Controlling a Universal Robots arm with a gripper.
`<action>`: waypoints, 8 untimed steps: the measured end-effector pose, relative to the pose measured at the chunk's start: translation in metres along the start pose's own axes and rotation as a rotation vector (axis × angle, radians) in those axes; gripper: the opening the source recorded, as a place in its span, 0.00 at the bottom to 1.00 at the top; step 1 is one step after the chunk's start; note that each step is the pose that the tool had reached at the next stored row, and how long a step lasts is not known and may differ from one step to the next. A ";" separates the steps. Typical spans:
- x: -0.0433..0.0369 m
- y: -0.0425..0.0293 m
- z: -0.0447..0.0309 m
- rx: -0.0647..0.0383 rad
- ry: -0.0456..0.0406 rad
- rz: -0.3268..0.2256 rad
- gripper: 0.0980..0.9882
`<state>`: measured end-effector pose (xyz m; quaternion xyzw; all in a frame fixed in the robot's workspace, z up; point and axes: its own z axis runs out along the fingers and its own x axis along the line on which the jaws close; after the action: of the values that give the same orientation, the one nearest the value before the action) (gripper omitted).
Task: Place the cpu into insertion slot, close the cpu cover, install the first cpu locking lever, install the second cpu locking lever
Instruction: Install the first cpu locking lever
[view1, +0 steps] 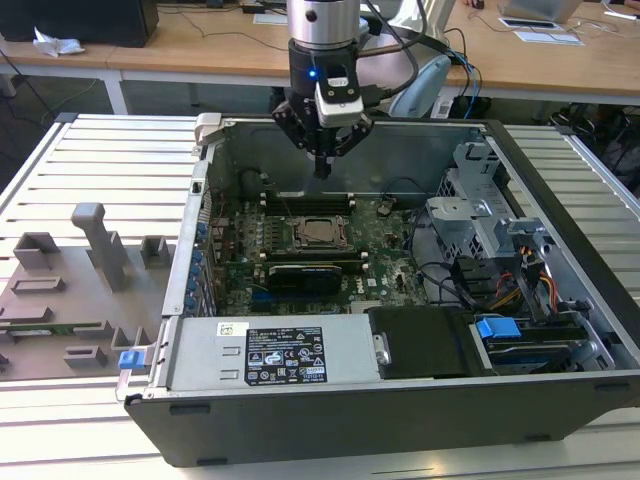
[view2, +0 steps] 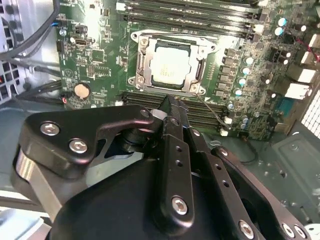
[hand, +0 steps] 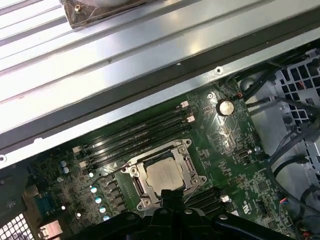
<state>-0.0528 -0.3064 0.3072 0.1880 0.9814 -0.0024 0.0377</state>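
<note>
The cpu (view1: 320, 232) lies flat in its socket on the green motherboard, its silver-tan top showing in both wrist views (view2: 170, 67) (hand: 165, 175). The cpu cover (view2: 141, 60) (hand: 134, 176), a silvery frame, lies flat around the chip with the chip visible through its window. From one socket corner a thin lever rod (view2: 210, 112) runs out over the memory slots. My gripper (view1: 322, 168) hangs above the board, high over the socket, fingers shut with nothing between them; the tips (view2: 170, 102) (hand: 167, 194) hang in the air well above the socket.
The open computer case (view1: 330, 425) surrounds the board. A labelled power supply box (view1: 285, 355) fills its front, drive bays and cables (view1: 500, 290) its right in the exterior view. A black card (view1: 305, 272) lies before the socket. Grey fixtures (view1: 100, 240) stand on the slatted table.
</note>
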 end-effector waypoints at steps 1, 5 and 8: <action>0.0000 0.0000 0.0000 -0.001 0.0002 -0.017 0.01; 0.0000 0.0000 0.0000 -0.005 0.0007 -0.074 0.01; 0.0000 0.0000 0.0000 -0.012 0.0015 -0.154 0.01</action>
<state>-0.0529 -0.3064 0.3072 0.1118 0.9930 0.0005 0.0377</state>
